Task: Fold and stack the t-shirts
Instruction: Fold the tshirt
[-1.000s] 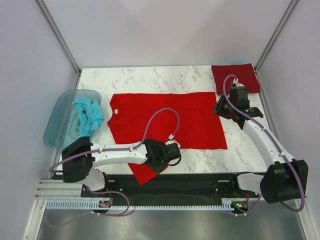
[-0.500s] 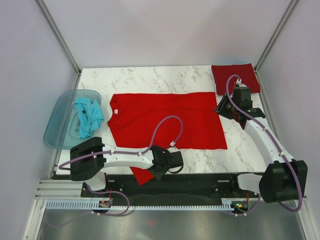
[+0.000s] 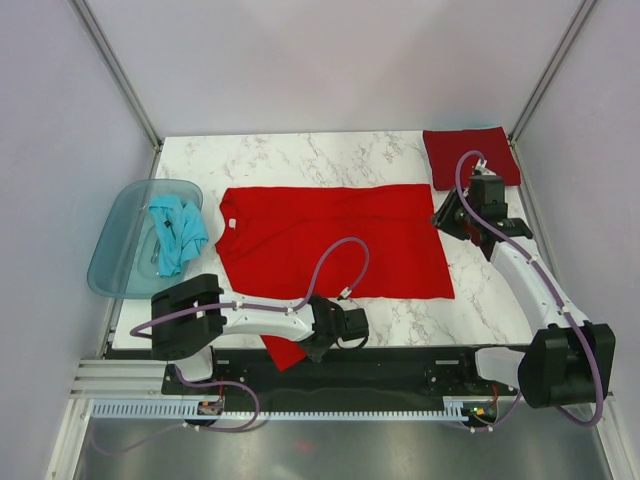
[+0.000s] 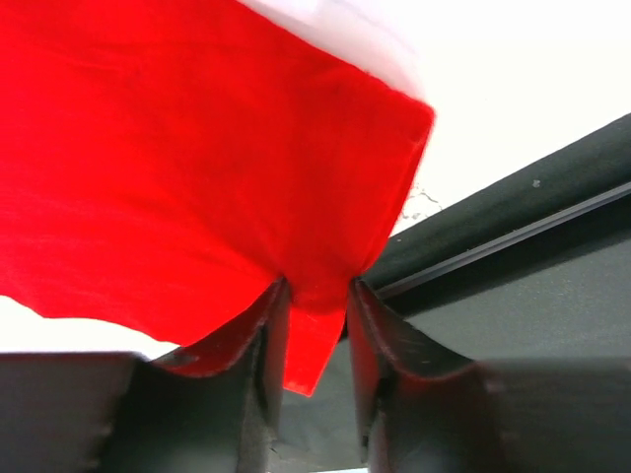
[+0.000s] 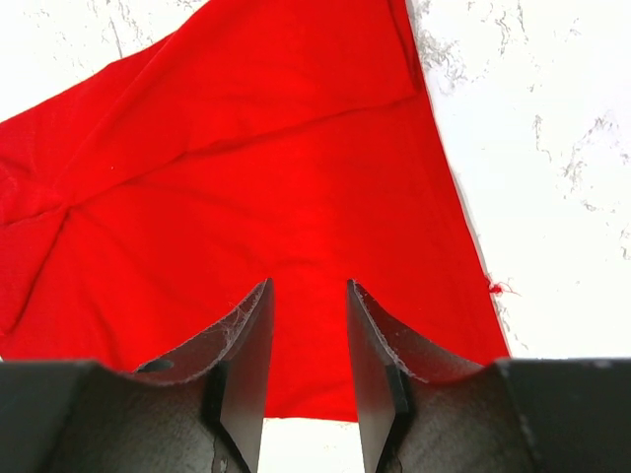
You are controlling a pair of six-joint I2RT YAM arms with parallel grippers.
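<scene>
The left gripper (image 4: 315,291) has moved onto the sleeve (image 4: 308,350) of the red t-shirt (image 3: 330,240) — jaws closing around it, hold uncertain; the right gripper (image 5: 306,291) is half-open, empty. Folding can begin.

red t-shirt (image 3: 330,240) sleeve partly under left gripper (image 3: 310,343), crimson t-shirt (image 3: 485,148) edge behind right arm (image 3: 525,270)

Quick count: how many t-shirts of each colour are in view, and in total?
Bright red cloth t-shirt, spread flat: 1
Dark crimson cloth t-shirt, folded square: 1
Teal-blue cloth t-shirt, crumpled in translucent blue plastic tub: 1
Total: 3
</scene>
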